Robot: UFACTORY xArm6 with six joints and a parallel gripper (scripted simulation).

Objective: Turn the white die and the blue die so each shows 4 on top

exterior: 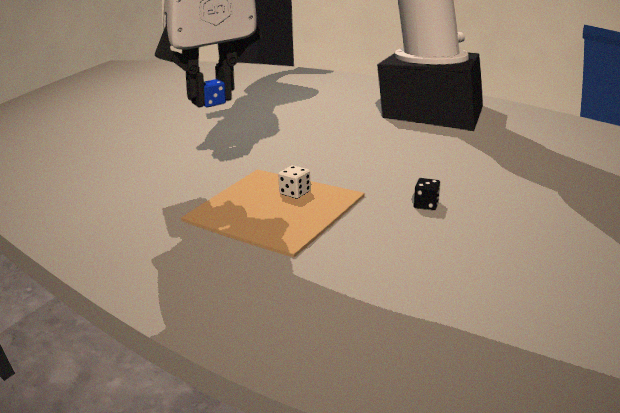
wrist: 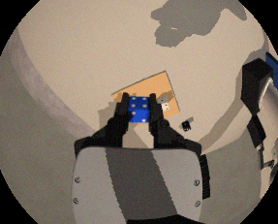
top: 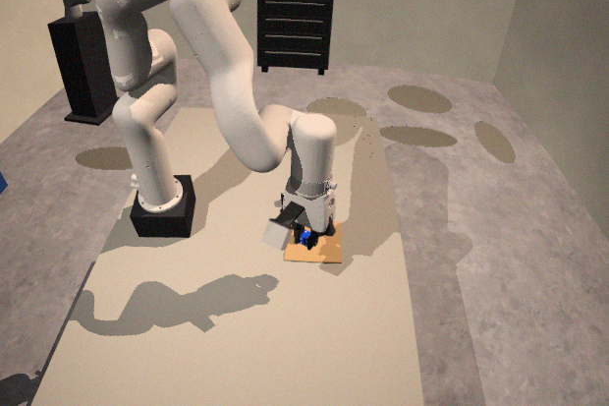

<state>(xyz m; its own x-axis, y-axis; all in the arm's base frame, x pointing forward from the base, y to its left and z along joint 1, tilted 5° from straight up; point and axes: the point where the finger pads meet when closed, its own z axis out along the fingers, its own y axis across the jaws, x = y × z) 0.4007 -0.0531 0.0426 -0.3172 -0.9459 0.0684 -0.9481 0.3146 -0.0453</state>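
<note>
My gripper (top: 305, 238) (exterior: 212, 89) (wrist: 139, 101) partly open, fingers clamped on blue die (top: 304, 238) (exterior: 215, 92) (wrist: 139, 110), held aloft. Below hand: orange mat (top: 328, 253) (exterior: 250, 207) (wrist: 154, 83), white die (exterior: 294, 182) (wrist: 165, 105) resting on it. Black die (exterior: 427, 193) (wrist: 185, 125) off mat.

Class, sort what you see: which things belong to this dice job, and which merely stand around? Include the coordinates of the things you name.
Part of the job:
- blue die (top: 304, 237) (exterior: 215, 93) (wrist: 139, 110)
- white die (exterior: 294, 182) (wrist: 165, 106)
- black die (exterior: 427, 193) (wrist: 185, 125)
- orange mat (top: 308, 256) (exterior: 250, 217) (wrist: 151, 85)
- gripper (top: 304, 239) (exterior: 213, 94) (wrist: 139, 101)

Just standing around:
- drawer cabinet (top: 296, 12)
- black pedestal (top: 81, 71)
</note>
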